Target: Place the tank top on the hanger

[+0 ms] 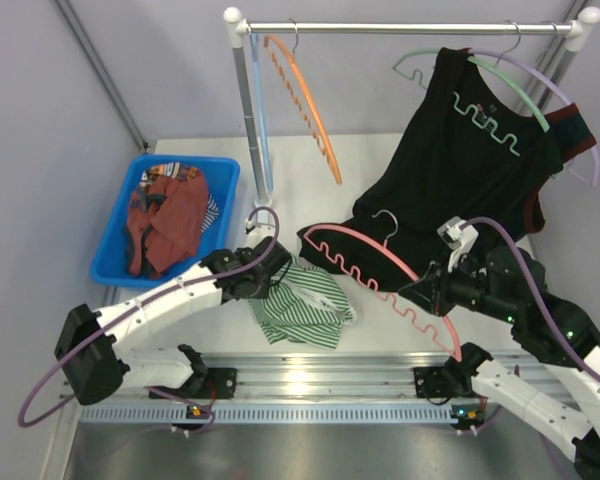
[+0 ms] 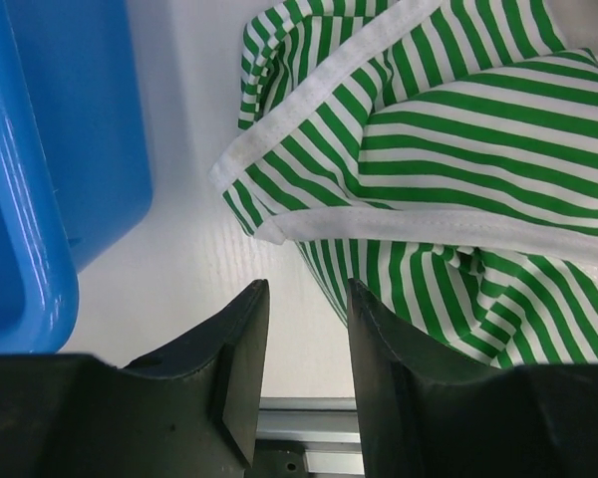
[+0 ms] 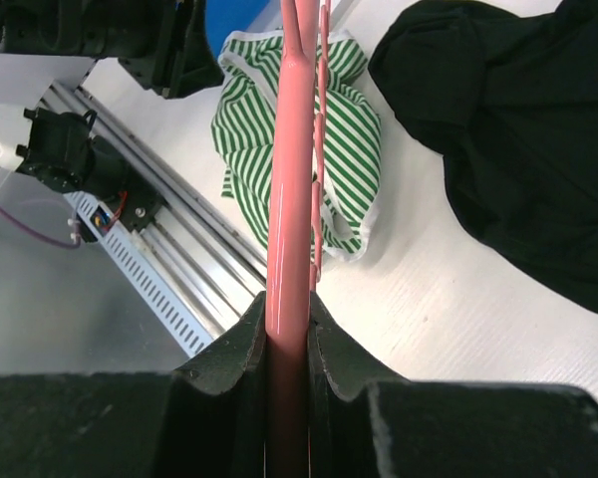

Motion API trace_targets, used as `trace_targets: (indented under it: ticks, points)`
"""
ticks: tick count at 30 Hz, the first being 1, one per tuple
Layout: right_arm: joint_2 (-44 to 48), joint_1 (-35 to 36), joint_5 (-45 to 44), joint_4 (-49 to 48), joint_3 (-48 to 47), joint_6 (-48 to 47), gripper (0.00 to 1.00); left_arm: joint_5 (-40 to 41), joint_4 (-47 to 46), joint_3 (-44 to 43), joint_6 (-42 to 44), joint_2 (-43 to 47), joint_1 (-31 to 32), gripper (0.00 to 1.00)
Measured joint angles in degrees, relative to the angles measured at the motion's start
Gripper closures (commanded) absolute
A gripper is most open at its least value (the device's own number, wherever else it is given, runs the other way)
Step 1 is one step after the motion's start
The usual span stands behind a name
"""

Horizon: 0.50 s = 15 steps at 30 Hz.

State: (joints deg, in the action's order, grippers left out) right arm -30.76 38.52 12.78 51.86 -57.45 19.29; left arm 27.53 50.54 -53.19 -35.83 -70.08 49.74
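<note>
Tank top: crumpled on the table near the front edge, between the two arms.
Left gripper: jaws apart with nothing between them; the striped cloth starts just ahead and to its right.
Right gripper: clamped on the hanger's bar, between the hook and one end.
Hanger axis: runs from the right gripper toward the far left, its left end reaching the top's far edge.
Nearer arm: the left, so it seems best placed to lift a trimmed opening.
Left wrist view: shows the white trim folds and the blue bin to the left.
Right wrist view: shows the grip itself and the black garment to the right.
</note>
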Motion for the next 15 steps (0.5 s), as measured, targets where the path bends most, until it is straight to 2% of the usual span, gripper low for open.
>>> trace_targets:
  ticks: [15]
  points:
    - [0.07,0.00,6.80,0.09,-0.04,-2.29,1.00,5.42,-4.22,-0.17,2.91,-5.01,-2.40,0.62]
